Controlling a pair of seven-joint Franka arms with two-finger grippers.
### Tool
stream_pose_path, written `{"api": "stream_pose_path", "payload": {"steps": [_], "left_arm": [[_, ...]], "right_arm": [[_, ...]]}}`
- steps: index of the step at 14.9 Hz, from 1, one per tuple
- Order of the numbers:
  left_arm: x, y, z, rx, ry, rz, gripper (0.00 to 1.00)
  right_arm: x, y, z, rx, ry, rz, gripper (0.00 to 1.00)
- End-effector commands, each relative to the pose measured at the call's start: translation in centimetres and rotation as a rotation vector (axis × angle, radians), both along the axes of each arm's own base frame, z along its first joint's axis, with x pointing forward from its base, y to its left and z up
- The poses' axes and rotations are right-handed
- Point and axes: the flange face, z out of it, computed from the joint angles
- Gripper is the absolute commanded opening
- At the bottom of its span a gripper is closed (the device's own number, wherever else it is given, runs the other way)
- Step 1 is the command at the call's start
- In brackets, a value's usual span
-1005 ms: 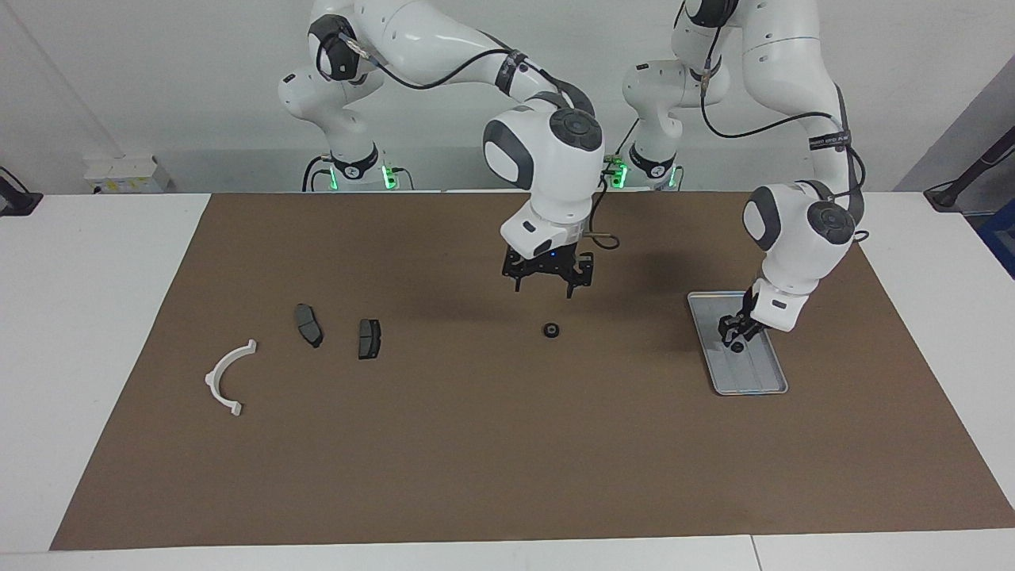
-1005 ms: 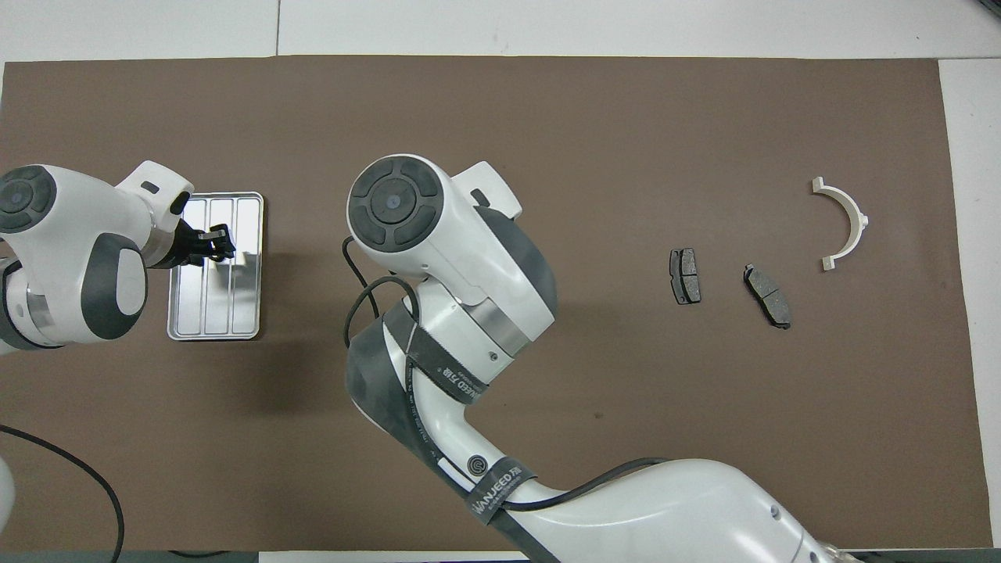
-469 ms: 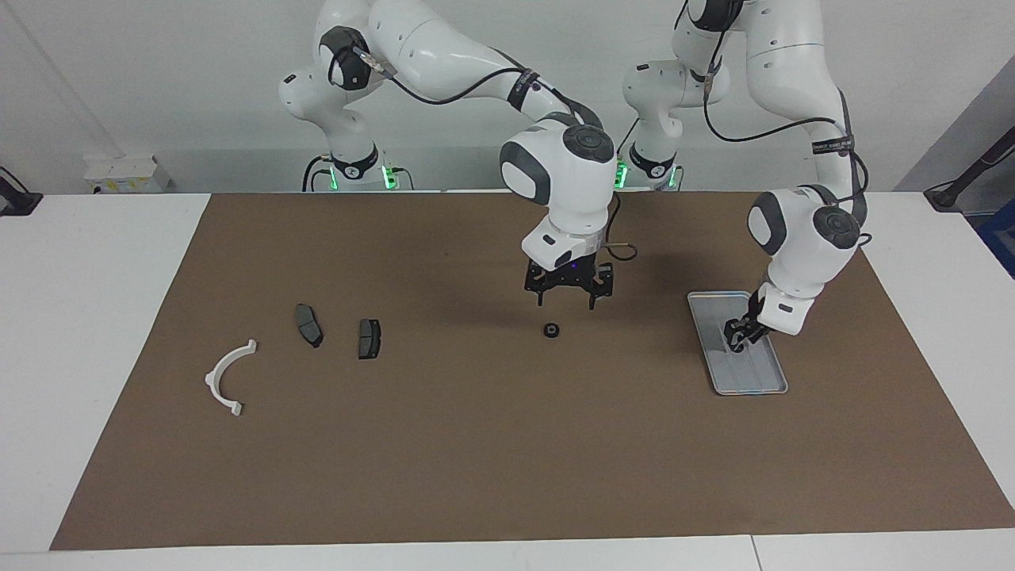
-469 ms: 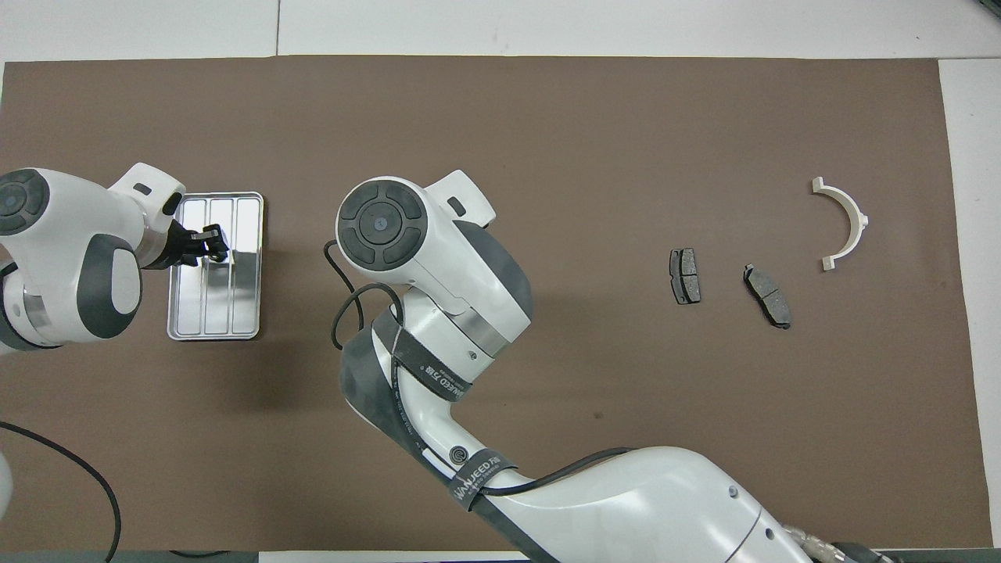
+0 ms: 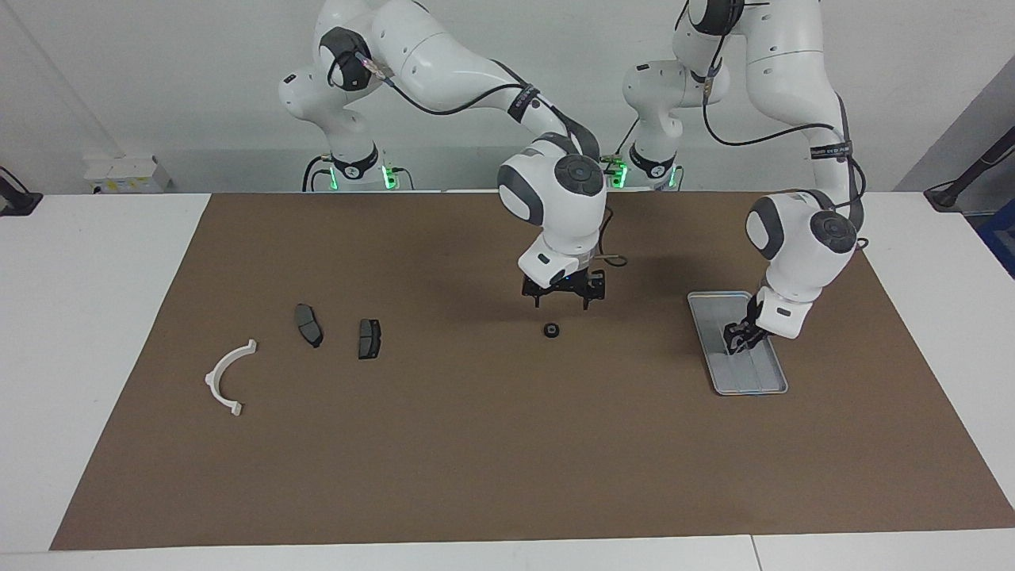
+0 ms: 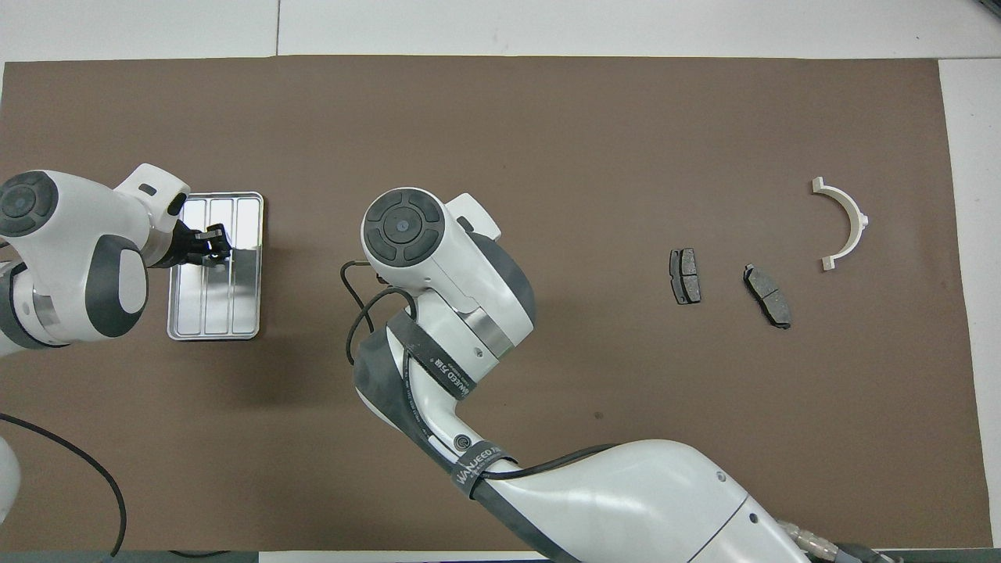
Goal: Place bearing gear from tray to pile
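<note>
Since a second ago the right gripper (image 5: 563,300) has sunk lower over the mat (image 5: 476,460). The bearing gear (image 5: 551,330) has not shifted. This small dark ring lies flat on the mat, outside the tray (image 5: 773,382). It sits just below the right gripper's tips, a little off from straight beneath them and not touching them. That claw's fingers are spread wide with nothing between them.

The pile lies well apart from this claw, toward the right arm's end of the table. It is made up of two brake pads (image 5: 308,325) (image 5: 369,339) and a white bracket (image 5: 226,377).

At the left arm's end, the left gripper (image 5: 738,339) hangs low over the tray. Its tips are partly closed, and whether they pinch anything cannot be told.
</note>
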Motion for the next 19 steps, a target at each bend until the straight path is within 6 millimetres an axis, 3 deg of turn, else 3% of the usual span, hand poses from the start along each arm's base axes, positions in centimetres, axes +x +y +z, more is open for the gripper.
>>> {"api": "stream_pose_path", "payload": {"steps": [1, 2, 4, 7, 12, 19], "left_arm": [[-0.1, 0.0, -0.4, 0.003, -0.011, -0.006, 0.36], [-0.1, 0.0, -0.4, 0.003, -0.010, -0.006, 0.21], [-0.1, -0.1, -0.5, 0.003, -0.005, -0.007, 0.02], [-0.1, 0.1, -0.1, 0.002, 0.025, -0.003, 0.00], [1.1, 0.3, 2.7, -0.009, 0.062, 0.011, 0.00], [1.1, -0.1, 3.4, -0.012, 0.056, 0.028, 0.01]], "right_arm": [[-0.7, -1.5, 0.0, 0.025, 0.021, 0.023, 0.99], [-0.6, -1.6, -0.2, 0.025, 0.021, 0.024, 0.99], [-0.7, -1.7, -1.3, 0.031, 0.012, 0.022, 0.99], [-0.6, -1.8, -1.8, 0.038, 0.003, 0.020, 0.99], [-0.2, -1.6, -2.5, 0.057, -0.020, 0.017, 0.99], [0.7, -3.1, -3.7, 0.058, -0.025, 0.034, 0.98]]}}
